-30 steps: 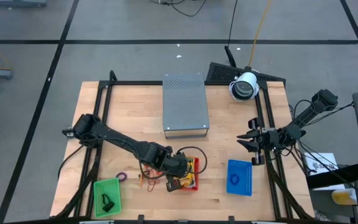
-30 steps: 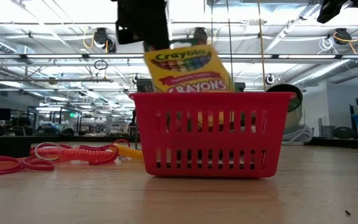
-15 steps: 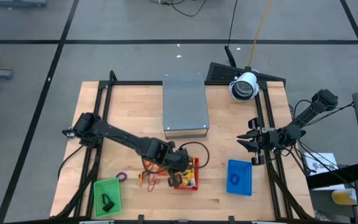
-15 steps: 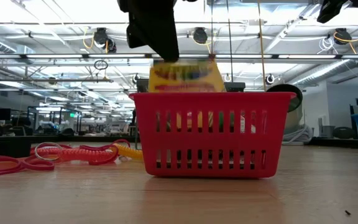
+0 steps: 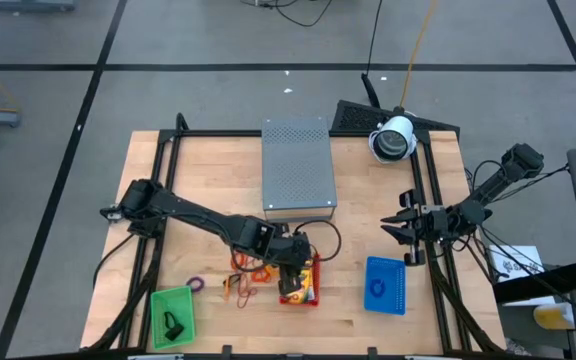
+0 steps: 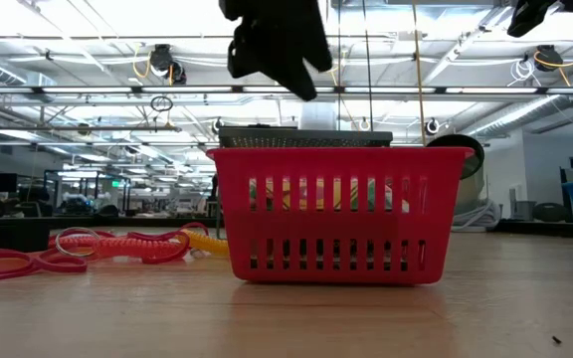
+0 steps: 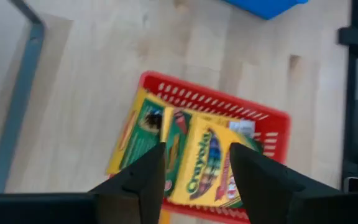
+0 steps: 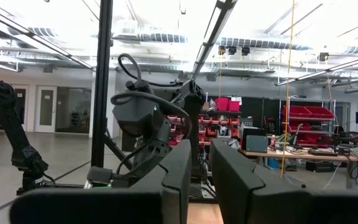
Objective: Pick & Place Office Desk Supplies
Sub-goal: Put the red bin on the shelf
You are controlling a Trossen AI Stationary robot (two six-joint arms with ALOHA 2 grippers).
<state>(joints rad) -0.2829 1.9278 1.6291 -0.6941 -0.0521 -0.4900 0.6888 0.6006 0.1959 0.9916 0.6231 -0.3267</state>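
Vs 1 s ago: crayon box (image 7: 207,167) no longer sticks up above the red tray (image 6: 338,214) rim in the low view. It's dropped inside now, lying flat in the tray next to a second crayon packet (image 7: 143,134). Left gripper (image 7: 196,163) has let go, fingers apart, nothing between them, hovering right above the tray w/ the box visible in the gap. The arm has shifted a bit toward the back of the table, and in the low view the gripper (image 6: 277,40) hangs about as high over the tray rim as before.

Right gripper (image 5: 400,222) hasn't moved, parked at the right edge of the table, fingers over the wood just inside the frame rail. Fingers close together w/ a narrow gap, holding nothing.

Table (image 5: 208,180): light wood, black frame rails along both sides. Red tray near the front edge, about mid-width. Scissors and coiled cord (orange/red) loose on the wood just left of the tray, one purple loop (image 5: 196,284) further left. Green tray (image 5: 172,316) at front-left corner w/ a dark clip (image 5: 173,324) in it. Blue tray (image 5: 385,284) front-right, has a blue loop inside. Grey perforated box (image 5: 298,168) at back-centre. White round camera (image 5: 392,138) at back-right corner.

Room: grey floor w/ black tape lines, cables beyond the back edge. Low view shows open workshop, ceiling strip lights, shelving and benches far behind.
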